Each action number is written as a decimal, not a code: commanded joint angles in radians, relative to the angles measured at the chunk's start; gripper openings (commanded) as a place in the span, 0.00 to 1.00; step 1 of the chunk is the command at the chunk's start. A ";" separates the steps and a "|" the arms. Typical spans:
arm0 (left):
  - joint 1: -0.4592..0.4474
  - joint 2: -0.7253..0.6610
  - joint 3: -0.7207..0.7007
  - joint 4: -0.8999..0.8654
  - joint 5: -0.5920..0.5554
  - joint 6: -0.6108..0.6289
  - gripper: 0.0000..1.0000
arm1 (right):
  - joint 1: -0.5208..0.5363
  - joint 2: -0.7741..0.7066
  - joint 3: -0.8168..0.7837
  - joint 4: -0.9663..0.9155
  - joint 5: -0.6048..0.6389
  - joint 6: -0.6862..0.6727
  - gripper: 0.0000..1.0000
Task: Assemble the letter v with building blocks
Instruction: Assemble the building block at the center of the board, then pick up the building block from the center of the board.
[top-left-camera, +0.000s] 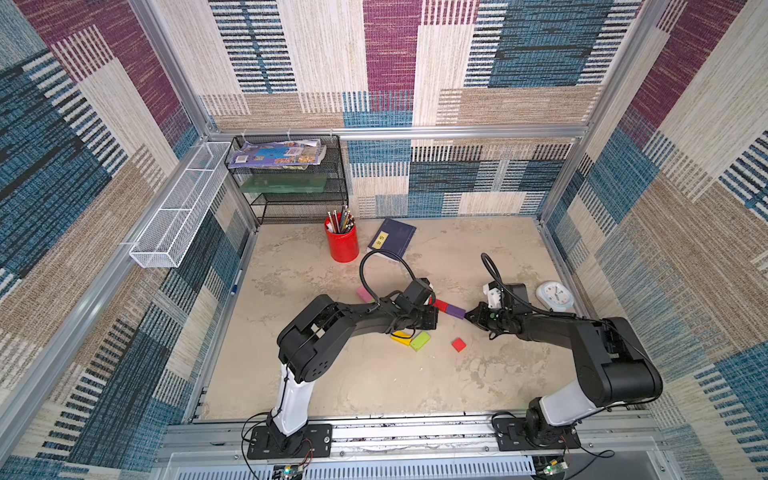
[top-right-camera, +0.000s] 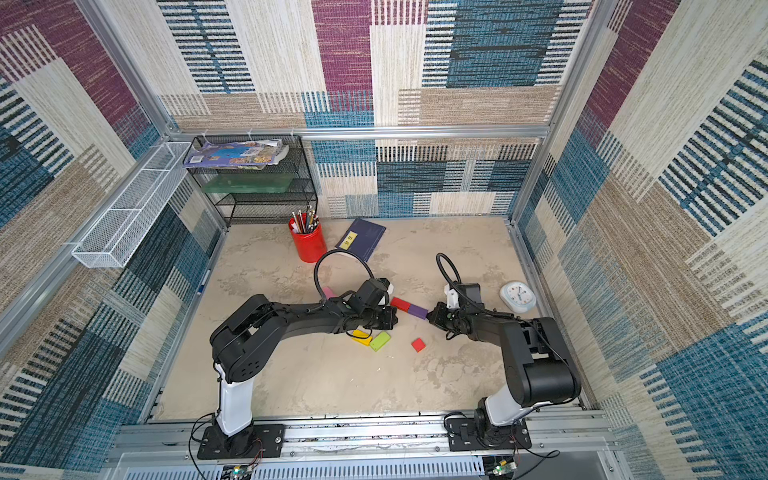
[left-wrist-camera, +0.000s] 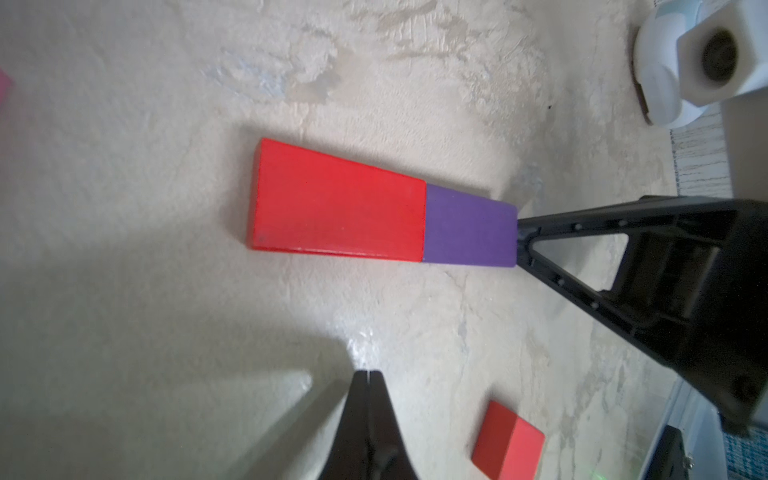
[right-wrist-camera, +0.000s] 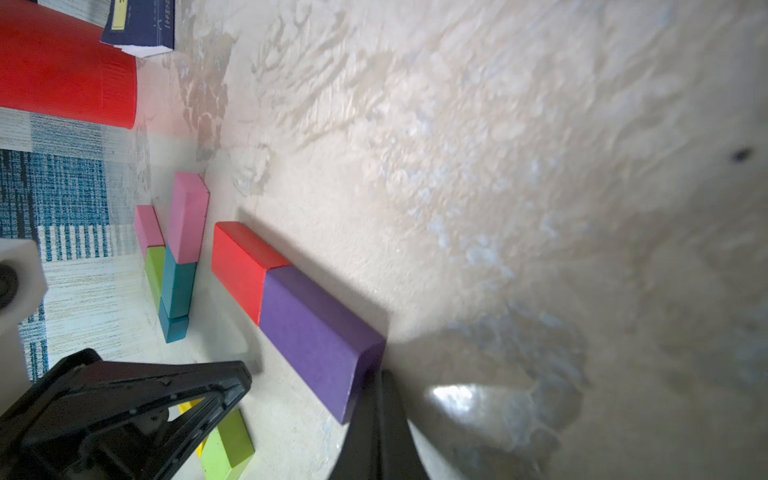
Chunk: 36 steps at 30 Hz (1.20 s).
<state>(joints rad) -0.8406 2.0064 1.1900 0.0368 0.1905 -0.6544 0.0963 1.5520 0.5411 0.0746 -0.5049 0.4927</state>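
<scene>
building blocks (right-wrist-camera: 178, 266) lie near the middle of the table (top-left-camera: 332, 374), none lifted. red block (left-wrist-camera: 336, 201) and purple block (left-wrist-camera: 467, 226) sit end to end, touching, in one straight line. right gripper (left-wrist-camera: 519, 239): jaws pressed together, empty, tip against the purple block's free end. left gripper (left-wrist-camera: 368, 374): jaws closed too, holding nothing, near the red block but apart from it. pink, teal, lime pieces form a narrow V close by in the right wrist view. small red square (top-left-camera: 459, 344) sits loose toward the front edge. judgement: light, rigid, smooth-painted, likely to skate or swivel if nudged off-centre. best hold is across the two long sides at mid-length.
</scene>
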 joint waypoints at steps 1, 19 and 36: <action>0.000 0.003 0.008 -0.006 0.017 0.018 0.00 | 0.003 0.005 0.003 -0.036 0.023 0.000 0.00; 0.000 -0.144 -0.065 -0.024 -0.068 0.073 0.00 | 0.034 -0.234 0.039 -0.208 0.089 -0.084 0.15; 0.116 -0.735 -0.504 -0.126 -0.144 0.094 0.89 | 0.409 -0.394 0.090 -0.525 0.440 -0.056 0.85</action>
<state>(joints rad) -0.7326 1.3098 0.7155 -0.0650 0.0551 -0.5655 0.5007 1.1412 0.6155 -0.3698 -0.1406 0.3836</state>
